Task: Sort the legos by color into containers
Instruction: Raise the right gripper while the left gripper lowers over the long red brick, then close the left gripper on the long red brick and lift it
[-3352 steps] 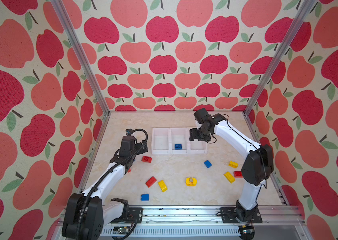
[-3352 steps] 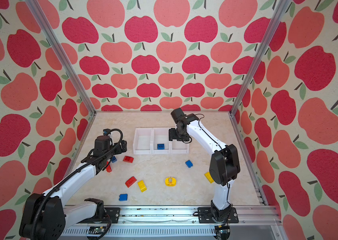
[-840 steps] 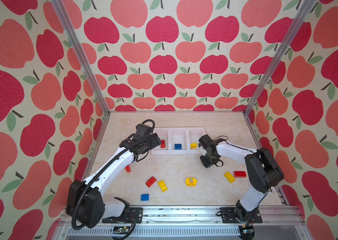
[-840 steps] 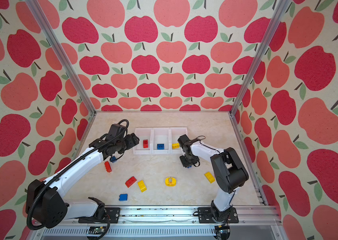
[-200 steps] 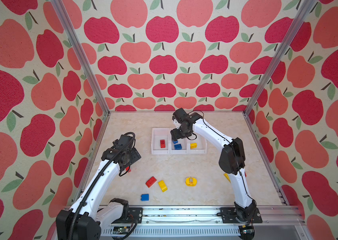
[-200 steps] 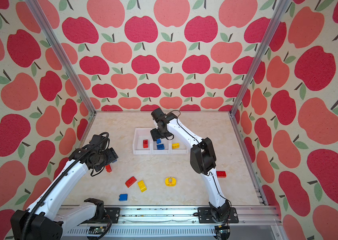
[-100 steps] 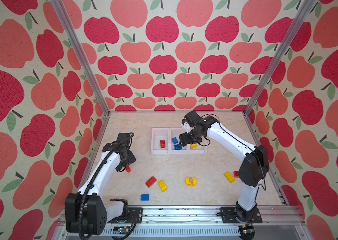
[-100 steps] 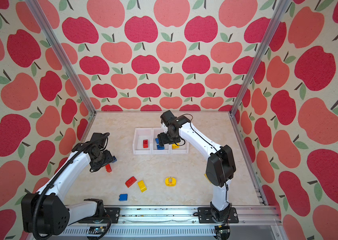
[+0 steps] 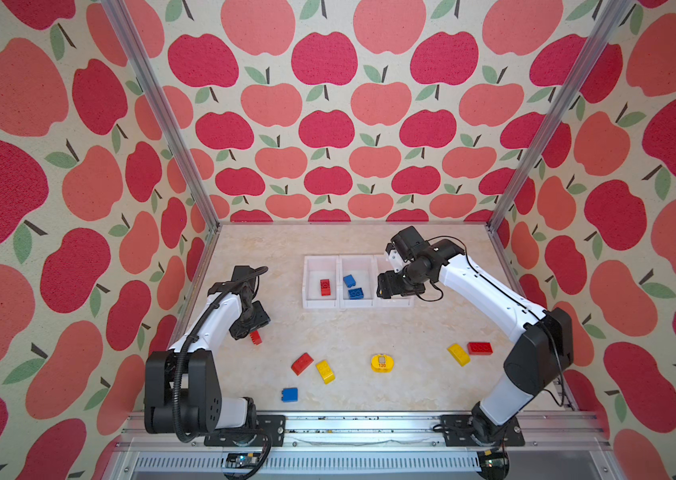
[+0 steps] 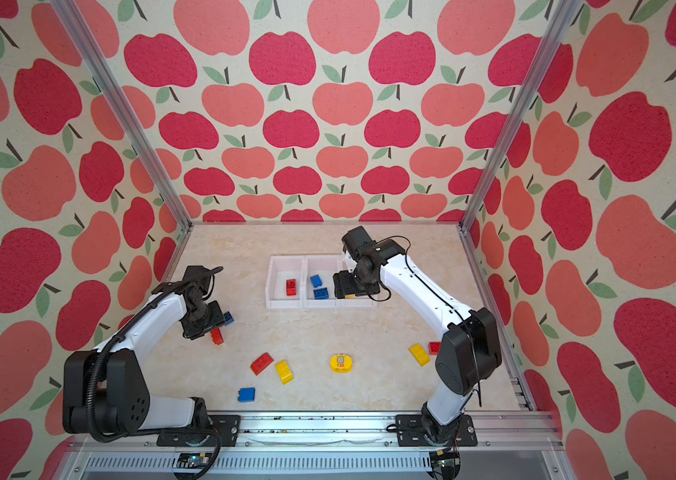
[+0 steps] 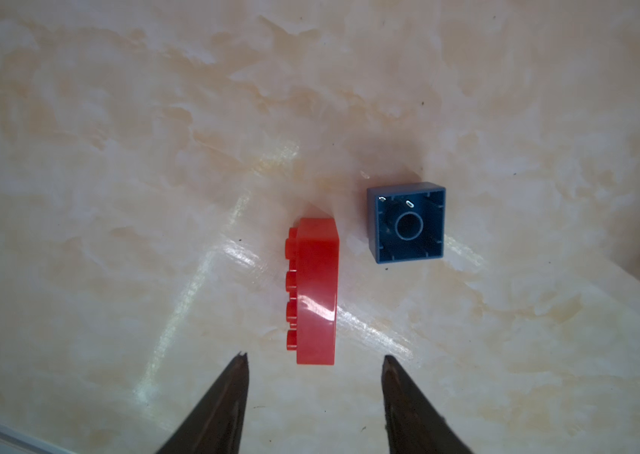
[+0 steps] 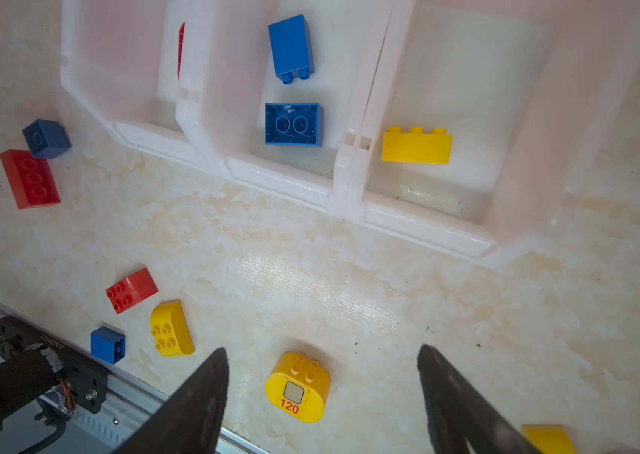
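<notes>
In both top views the left arm folds sharply at the elbow beside the surface's (image 9: 328,332) left edge. Its wrist is turned down, with the left claw (image 9: 249,330) poised over a red brick (image 9: 256,337). The right arm reaches in from the near right corner, and the right claw (image 9: 386,292) is tipped down over the right end of the bins (image 9: 321,305).

In the left wrist view the claw stands partly open, gripping nothing. The red brick lies on its side just beyond the tips, with a small blue brick (image 11: 407,223) just beside it.

In the right wrist view that claw gapes wide and empty, and a yellow brick (image 12: 415,146) lies in the right bin.
</notes>
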`<state>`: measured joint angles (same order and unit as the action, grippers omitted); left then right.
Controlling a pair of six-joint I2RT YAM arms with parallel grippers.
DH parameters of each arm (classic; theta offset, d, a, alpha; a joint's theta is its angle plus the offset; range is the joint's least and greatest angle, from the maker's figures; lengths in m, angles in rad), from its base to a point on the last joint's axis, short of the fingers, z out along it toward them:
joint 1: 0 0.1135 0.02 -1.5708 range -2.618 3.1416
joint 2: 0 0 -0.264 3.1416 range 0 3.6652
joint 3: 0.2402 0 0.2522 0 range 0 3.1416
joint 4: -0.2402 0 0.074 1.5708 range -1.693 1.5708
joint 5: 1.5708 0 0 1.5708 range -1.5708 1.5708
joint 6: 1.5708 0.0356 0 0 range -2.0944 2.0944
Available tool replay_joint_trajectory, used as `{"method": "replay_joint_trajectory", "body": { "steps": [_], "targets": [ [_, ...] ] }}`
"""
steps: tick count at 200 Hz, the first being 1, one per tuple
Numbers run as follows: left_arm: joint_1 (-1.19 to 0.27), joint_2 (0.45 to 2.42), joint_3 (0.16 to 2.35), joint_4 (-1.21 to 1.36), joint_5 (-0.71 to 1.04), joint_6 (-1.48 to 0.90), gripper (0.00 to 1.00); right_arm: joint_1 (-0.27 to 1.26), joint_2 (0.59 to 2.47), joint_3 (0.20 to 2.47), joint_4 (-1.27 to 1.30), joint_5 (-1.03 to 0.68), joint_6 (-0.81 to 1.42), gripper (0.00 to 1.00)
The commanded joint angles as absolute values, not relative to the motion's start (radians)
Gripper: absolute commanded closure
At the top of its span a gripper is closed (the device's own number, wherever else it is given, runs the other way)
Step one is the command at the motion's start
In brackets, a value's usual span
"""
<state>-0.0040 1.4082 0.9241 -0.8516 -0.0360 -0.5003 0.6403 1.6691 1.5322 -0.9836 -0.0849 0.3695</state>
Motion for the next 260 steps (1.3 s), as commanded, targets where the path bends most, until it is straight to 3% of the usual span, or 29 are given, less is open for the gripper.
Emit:
{"method": "replay_joint_trajectory", "body": {
  "steps": [1, 189, 260],
  "targets": [
    [0.003, 1.434, 0.907, -0.813, -0.025, -0.472, 0.45, 0.628, 1.623, 1.505, -0.982, -0.082, 0.387, 0.22],
    [0.039, 1.534, 0.855, -0.716, -0.04, -0.476, 0.55, 0.612, 1.584, 1.46, -0.983, -0.084, 0.394, 0.22],
    [0.051, 1.572, 0.868, -0.72, -0.02, -0.475, 0.68, 0.611, 1.586, 1.47, -0.983, -0.08, 0.397, 0.22]
  ]
}}
